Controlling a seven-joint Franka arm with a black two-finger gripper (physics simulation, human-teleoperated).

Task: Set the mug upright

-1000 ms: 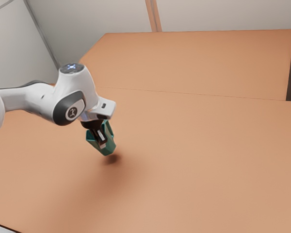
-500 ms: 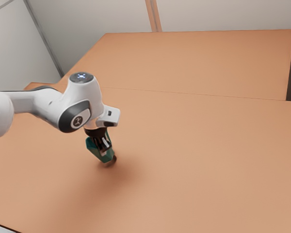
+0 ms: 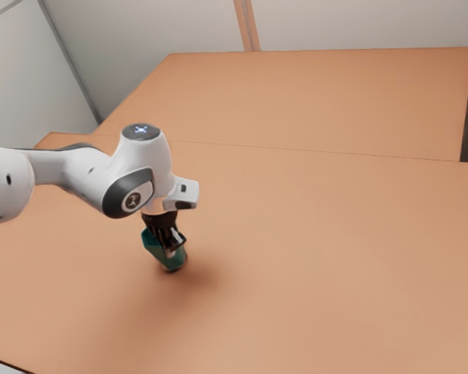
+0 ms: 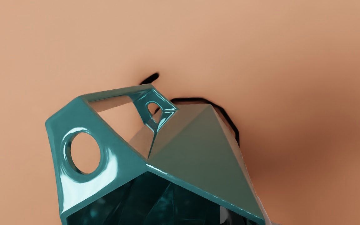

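Note:
The teal faceted mug [image 3: 153, 243] is low over the table [image 3: 312, 257], leaning, with its mouth up toward the exterior view's left and its base down. My gripper [image 3: 171, 246] is at the mug from above, shut on its side wall. In the wrist view the mug [image 4: 198, 150] shows its handle with round holes and its dark inside. One finger [image 4: 226, 217] reaches inside the mouth, with the other side of the gripper outside the wall. A thin dark line runs along the base; whether the base fully touches the table is unclear.
A second wooden surface [image 3: 312, 101] lies beyond the seam behind the table. Pale walls stand at the back and at the exterior view's left. A dark edge [image 3: 1, 366] shows in the near left corner.
My hand has come down and moved slightly toward the exterior view's right, carrying the mug from above the table to close against it. The mug's shadow now meets its base.

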